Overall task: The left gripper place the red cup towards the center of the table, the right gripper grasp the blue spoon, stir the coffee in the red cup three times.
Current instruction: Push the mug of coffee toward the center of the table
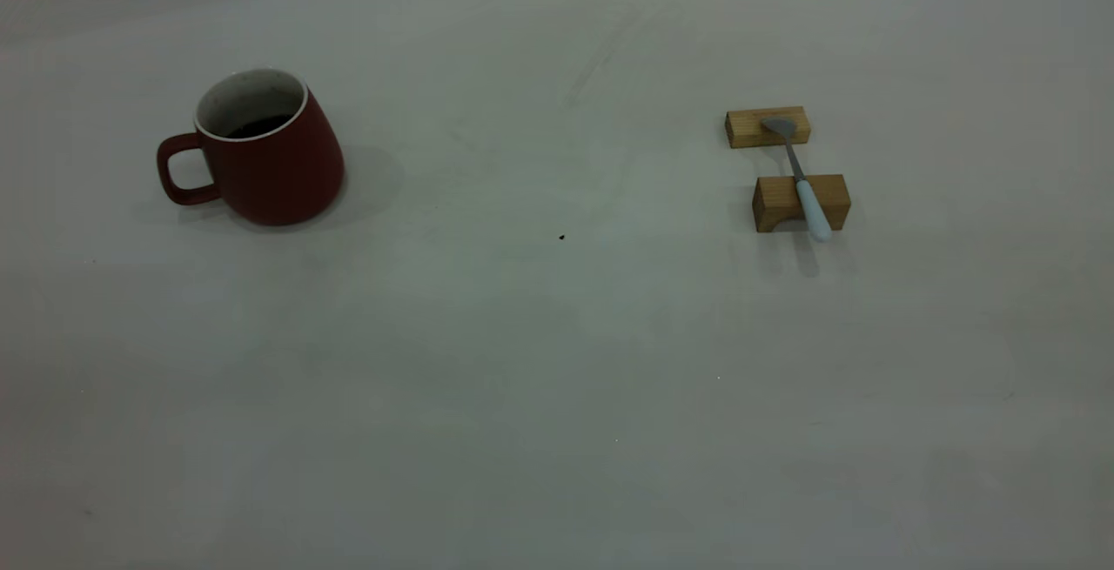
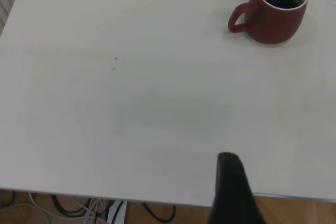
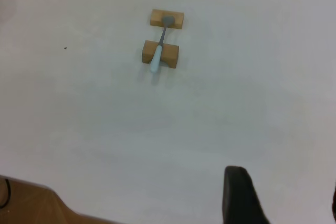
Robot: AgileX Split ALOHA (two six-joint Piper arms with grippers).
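Observation:
The red cup (image 1: 270, 157) stands upright at the far left of the table (image 1: 557, 361), handle pointing left, with dark coffee (image 1: 259, 126) inside. In the left wrist view the cup (image 2: 275, 17) is far from my left gripper (image 2: 281, 174); only one black finger (image 2: 231, 187) shows, near the table's edge, with nothing beside it. The blue spoon (image 1: 808, 191) lies across two tan wooden blocks at the right, its bowl on the farther block. My right gripper (image 3: 286, 184) is open and well away from the spoon (image 3: 158, 51). Neither gripper appears in the exterior view.
The nearer wooden block (image 1: 801, 202) and the farther one (image 1: 768, 126) hold the spoon off the tabletop. A tiny dark speck (image 1: 561, 238) marks the table's middle. Cables (image 2: 79, 208) hang below the table edge on the left arm's side.

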